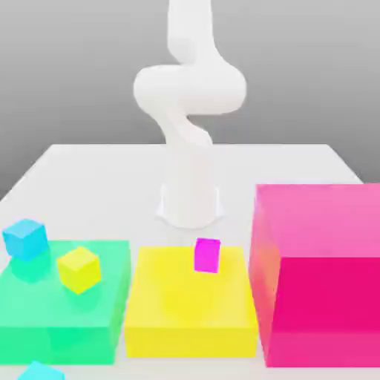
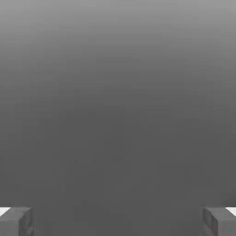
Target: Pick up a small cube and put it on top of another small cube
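Claw (image 2: 118, 221) spread wide, nothing between fingers (image 2: 16, 221). Small cyan cube (image 1: 25, 239) on green block (image 1: 63, 300), near yellow cube (image 1: 79, 269). Small magenta cube (image 1: 207, 254) atop yellow block (image 1: 189, 312), beside big pink block (image 1: 319, 274). White tabletop (image 1: 111, 178).

Small yellow cube (image 1: 79, 269) atop green block (image 1: 44, 319), beside yellow block (image 1: 189, 319) and tall pink block (image 1: 319, 297), on white table (image 1: 96, 178).

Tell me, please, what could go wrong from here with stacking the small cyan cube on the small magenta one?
The cyan cube sits at the green block's corner, so a nudge may tip it off. The yellow cube beside it could be bumped. The magenta cube is a small target for stacking. The hand is open, holding nothing.
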Available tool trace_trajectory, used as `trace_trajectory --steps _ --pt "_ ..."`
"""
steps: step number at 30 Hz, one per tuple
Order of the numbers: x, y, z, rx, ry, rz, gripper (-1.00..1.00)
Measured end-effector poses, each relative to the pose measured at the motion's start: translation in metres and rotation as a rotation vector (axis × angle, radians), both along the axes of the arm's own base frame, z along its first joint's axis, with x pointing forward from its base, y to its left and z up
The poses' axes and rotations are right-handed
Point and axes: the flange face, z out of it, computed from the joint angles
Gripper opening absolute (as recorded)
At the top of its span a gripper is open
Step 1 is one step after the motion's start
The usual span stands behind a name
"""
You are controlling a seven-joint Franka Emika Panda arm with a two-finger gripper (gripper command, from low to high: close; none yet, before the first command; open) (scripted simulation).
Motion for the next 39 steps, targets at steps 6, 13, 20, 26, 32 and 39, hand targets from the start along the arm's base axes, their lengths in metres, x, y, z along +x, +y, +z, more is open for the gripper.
trace_trajectory --steps 6,13,20,26,32,39 --pt "0.071 -0.034 -0.070 0.040 0.143 -0.050 0.00" --pt "0.131 -0.078 -0.168 0.080 0.304 -0.119 0.00" --pt "0.164 -0.130 -0.280 0.111 0.463 -0.206 0.00" --pt "0.172 -0.166 -0.383 0.125 0.599 -0.269 0.00" --pt "0.159 -0.201 -0.488 0.131 0.722 -0.334 0.00" --pt "0.157 -0.203 -0.546 0.131 0.732 -0.339 -1.00"
